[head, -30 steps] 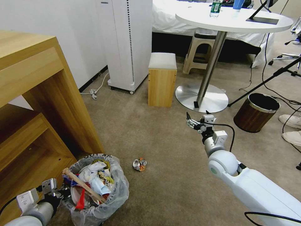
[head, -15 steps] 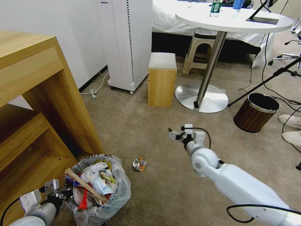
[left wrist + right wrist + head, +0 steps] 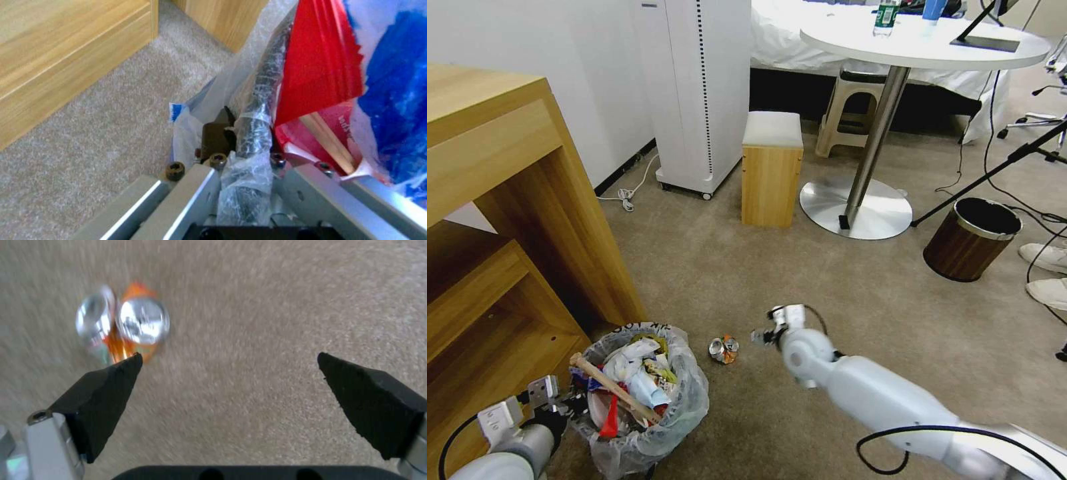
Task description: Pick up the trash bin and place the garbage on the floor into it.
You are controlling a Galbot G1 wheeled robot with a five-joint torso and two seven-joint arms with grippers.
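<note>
The trash bin (image 3: 675, 407), round and lined with a crinkly clear bag, stands on the carpet at the lower left. It is stuffed with garbage: papers, cups, a wooden stick (image 3: 617, 398). My left gripper (image 3: 568, 404) is shut on its near rim. In the left wrist view the bagged rim (image 3: 260, 100) runs between the left gripper (image 3: 247, 133) fingers, beside a red wrapper (image 3: 320, 60). A crushed can (image 3: 724, 349) lies on the floor to the right of the bin. My right gripper (image 3: 762, 335) hovers open just right of it. In the right wrist view the can (image 3: 129, 325) sits beyond one fingertip of the right gripper (image 3: 229, 363).
A wooden desk (image 3: 507, 200) stands close on the left of the bin. Farther off are a white appliance (image 3: 700, 93), a wooden stool (image 3: 772, 167), a round table's base (image 3: 857, 207) and a brown wood-grain bin (image 3: 972, 238). Cables and white shoes (image 3: 1044, 257) lie at the right.
My right arm has swung down and to the left, bringing its open gripper from mid-floor to just beside the crushed can. The bin has shifted slightly.
</note>
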